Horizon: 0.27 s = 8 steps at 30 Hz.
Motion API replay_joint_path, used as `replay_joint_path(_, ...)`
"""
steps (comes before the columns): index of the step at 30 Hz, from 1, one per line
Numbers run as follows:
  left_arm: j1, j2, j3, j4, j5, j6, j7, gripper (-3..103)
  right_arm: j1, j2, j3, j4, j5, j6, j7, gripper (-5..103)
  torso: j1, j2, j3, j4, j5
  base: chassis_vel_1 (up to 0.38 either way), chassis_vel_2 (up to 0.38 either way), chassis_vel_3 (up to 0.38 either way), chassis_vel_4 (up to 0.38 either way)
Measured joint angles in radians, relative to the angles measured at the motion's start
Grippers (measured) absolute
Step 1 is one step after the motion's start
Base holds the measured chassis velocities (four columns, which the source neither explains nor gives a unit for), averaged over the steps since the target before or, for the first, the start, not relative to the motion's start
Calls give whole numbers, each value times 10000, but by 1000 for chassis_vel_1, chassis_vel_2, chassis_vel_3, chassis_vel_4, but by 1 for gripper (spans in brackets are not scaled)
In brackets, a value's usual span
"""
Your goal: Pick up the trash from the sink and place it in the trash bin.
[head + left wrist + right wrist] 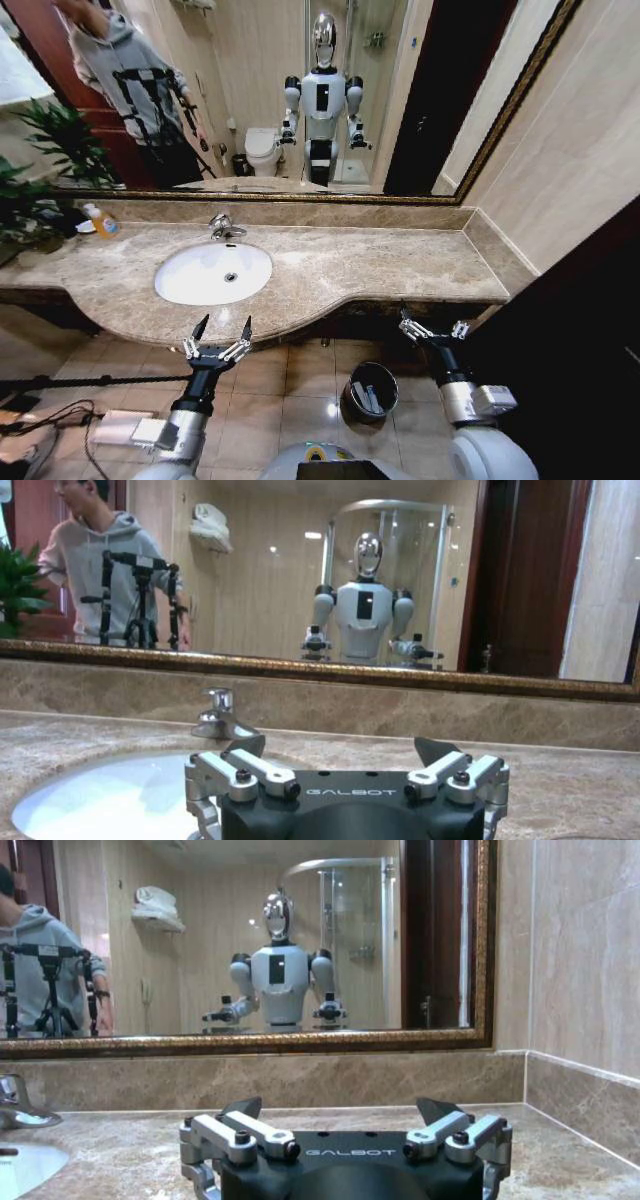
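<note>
Left claw (219, 337): fingers spread wide, holding nothing, poised in front of the surface (380, 265) edge, just short of the sink (213, 272). Right claw (433, 328): likewise wide and empty, held before the surface's right end, above the floor and near the trash bin (369, 390).

The sink basin shows white around its drain, with no trash visible in it. Pale items, probably the trash, lie inside the trash bin.

Judgement: the transfer step appears complete or nearly so. Any next move calls first for checking the basin for remaining items; if any are found, the left claw must reach forward over the rim.
</note>
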Motion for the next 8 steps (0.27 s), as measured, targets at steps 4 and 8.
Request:
replay_joint_path(4, 0, 0, 0, 0, 0, 0, 0, 100, 0, 0, 0, 0, 0, 0, 1, 100, 0, 0, 0, 0, 0, 0, 0, 0, 0)
replay_joint_path(8, 0, 0, 0, 0, 0, 0, 0, 100, 0, 0, 0, 0, 0, 0, 1, 100, 0, 0, 0, 0, 0, 0, 0, 0, 0)
